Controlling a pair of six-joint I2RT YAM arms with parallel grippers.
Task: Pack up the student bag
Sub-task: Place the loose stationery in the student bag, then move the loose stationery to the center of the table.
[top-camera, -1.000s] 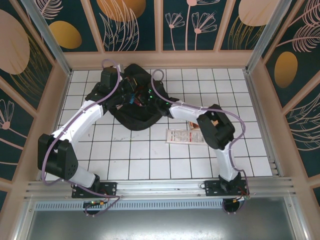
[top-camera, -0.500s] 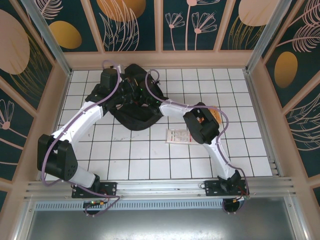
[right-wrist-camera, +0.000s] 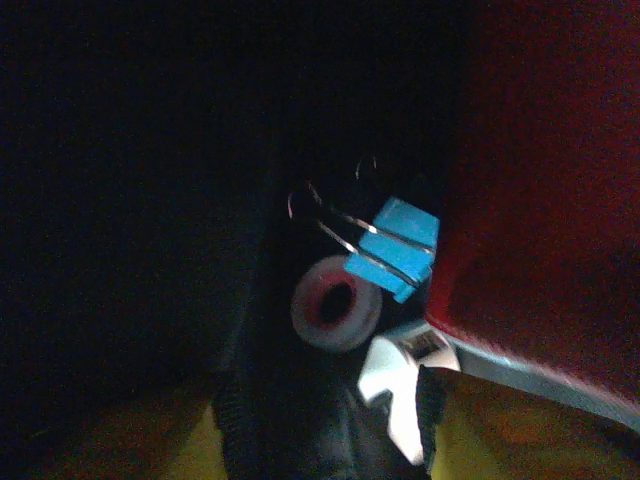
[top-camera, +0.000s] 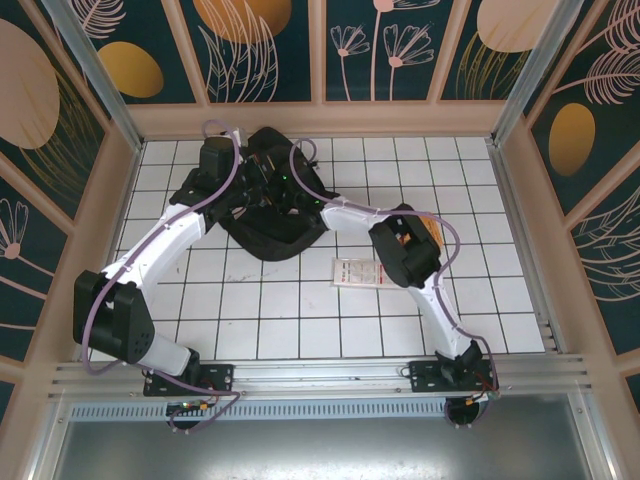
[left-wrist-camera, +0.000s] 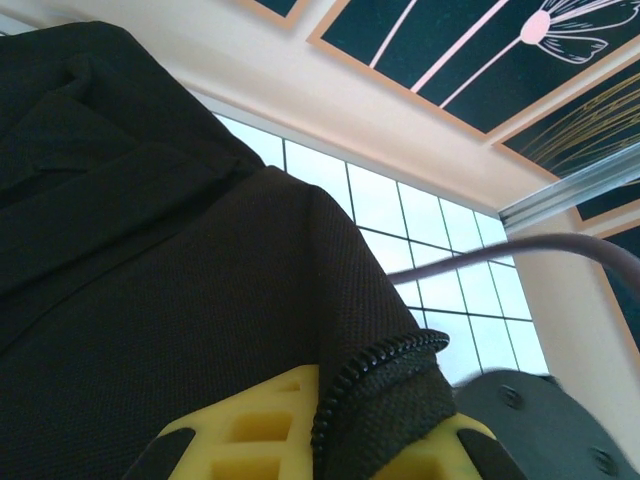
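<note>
The student bag (top-camera: 268, 236) lies at the back of the tiled table, a black fabric backpack. My left gripper (top-camera: 258, 186) is at its top edge. In the left wrist view its yellow fingers (left-wrist-camera: 265, 425) are shut on the bag's zipper edge (left-wrist-camera: 385, 385), holding the fabric (left-wrist-camera: 150, 250) up. My right gripper (top-camera: 288, 196) reaches into the bag from the right. Inside, my right gripper (right-wrist-camera: 325, 445) is open, its yellow fingers (right-wrist-camera: 515, 430) well apart. Ahead of it lie a blue binder clip (right-wrist-camera: 395, 245), a tape roll (right-wrist-camera: 335, 300) and a white object (right-wrist-camera: 398, 385), beside something red (right-wrist-camera: 545, 190).
A printed leaflet (top-camera: 357, 272) lies on the tiles right of the bag, partly under my right arm's elbow. Wooden walls (top-camera: 320, 118) close in the table at the back and sides. A cable (left-wrist-camera: 540, 250) crosses the left wrist view.
My right arm has swung left, its elbow closer to the bag and its gripper deeper in the opening. The left arm and the bag have stayed put.
</note>
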